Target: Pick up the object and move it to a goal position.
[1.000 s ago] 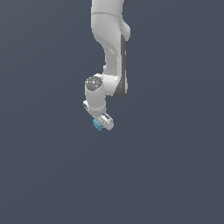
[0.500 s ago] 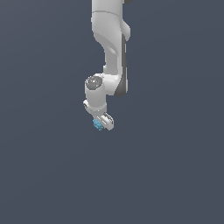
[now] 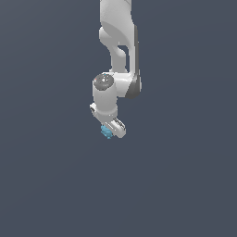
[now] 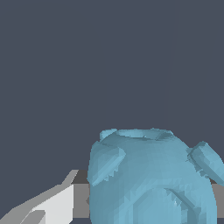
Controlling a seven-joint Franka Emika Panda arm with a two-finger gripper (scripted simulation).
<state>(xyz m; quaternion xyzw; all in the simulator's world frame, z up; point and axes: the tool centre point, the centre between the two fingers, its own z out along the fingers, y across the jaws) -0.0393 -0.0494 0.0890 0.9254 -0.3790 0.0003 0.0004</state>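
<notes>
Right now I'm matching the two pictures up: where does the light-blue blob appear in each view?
Exterior view: the light-blue blob sits just below centre, at the tip of the white pincer.
Wrist view: the blob fills the lower right, close up.
Shared landmark: the pincer's finger beside the blob.

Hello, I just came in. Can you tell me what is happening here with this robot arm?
A white Franka Panda arm reaches down from the top of the exterior view. A small light-blue lumpy object sits at its gripper. In the wrist view the object fills the space beside a white finger, so it seems to be gripped, though the second finger is hidden. No goal marker is visible.
</notes>
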